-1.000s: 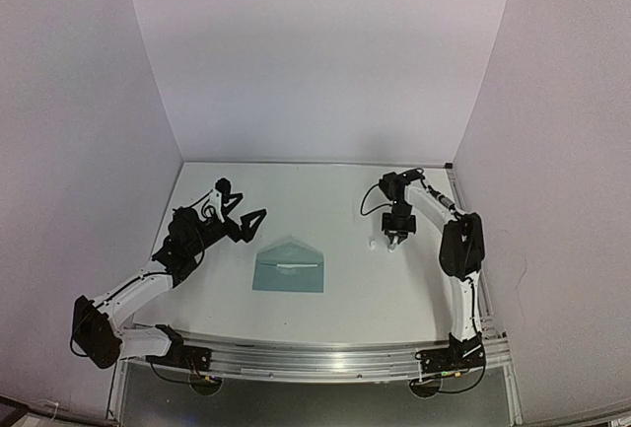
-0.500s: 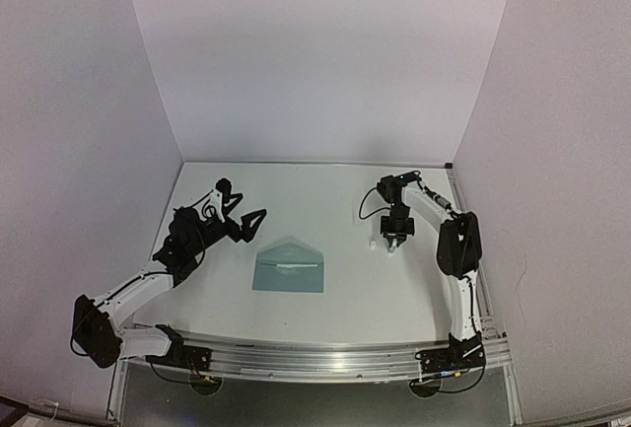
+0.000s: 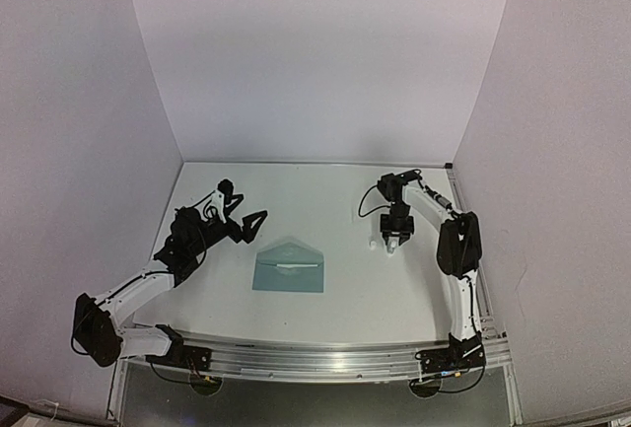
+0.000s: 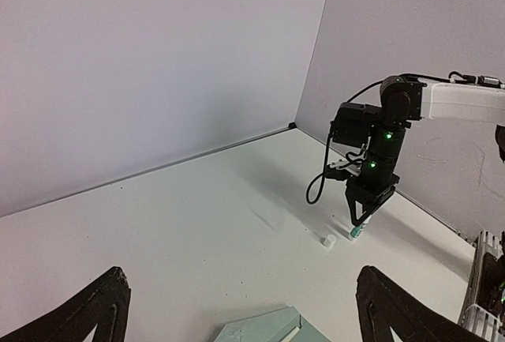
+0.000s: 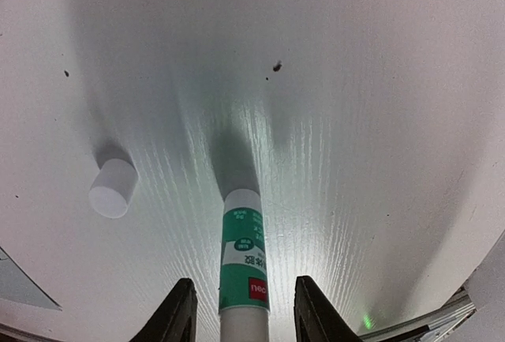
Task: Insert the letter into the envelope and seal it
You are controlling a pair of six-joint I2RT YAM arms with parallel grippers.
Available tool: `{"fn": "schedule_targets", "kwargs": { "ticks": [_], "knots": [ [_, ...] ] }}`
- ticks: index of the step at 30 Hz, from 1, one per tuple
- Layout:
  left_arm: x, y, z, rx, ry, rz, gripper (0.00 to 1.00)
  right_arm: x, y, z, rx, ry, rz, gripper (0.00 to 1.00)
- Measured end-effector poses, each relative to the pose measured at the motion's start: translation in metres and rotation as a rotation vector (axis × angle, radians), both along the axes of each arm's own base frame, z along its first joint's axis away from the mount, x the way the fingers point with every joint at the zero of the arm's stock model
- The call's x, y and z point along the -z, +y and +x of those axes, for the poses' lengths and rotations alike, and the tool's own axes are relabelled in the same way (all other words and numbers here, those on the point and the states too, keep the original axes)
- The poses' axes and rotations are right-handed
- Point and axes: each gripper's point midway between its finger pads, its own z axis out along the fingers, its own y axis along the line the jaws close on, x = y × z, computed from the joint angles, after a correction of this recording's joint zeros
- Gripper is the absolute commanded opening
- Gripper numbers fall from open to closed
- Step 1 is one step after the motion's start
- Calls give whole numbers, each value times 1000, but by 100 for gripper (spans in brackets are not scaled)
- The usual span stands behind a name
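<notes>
Right jaws half-open, loose around glue stick (image 5: 244, 259)

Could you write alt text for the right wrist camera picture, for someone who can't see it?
A green-labelled glue stick rests tip-down on a white table between the two black fingers of the right gripper, a gap on each side. A small white cap lies to its left.

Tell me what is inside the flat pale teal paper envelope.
The teal envelope lies flap-open; only a thin pale strip shows at its mouth. Anything deeper is covered by its own paper.
</notes>
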Motion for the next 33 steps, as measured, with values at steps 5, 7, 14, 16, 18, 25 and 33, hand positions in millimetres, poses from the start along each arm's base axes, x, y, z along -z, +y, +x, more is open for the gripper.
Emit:
{"fn": "schedule_targets", "kwargs": {
  "ticks": [5,7,14,16,18,25,33],
  "knots": [
    [0,0,0,0,-1,1,99,-1,2,1,-3,-6,3,47],
    [0,0,0,1,0,1,99,-2,2,1,-7,-7,3,53],
    [3,-3,-2,22,2,9,92,-24,6,25,-32,-101,5,64],
    [15,-8,-5,60,20,48,85,-44,11,44,-52,-182,24,65],
    [42,-14,-13,126,68,136,76,-71,21,61,-80,-274,58,64],
    [162,-6,-61,443,192,611,67,-132,116,75,-343,-504,291,60],
    [237,10,-83,695,154,895,79,-89,247,59,-491,-469,640,63]
  ]
}}
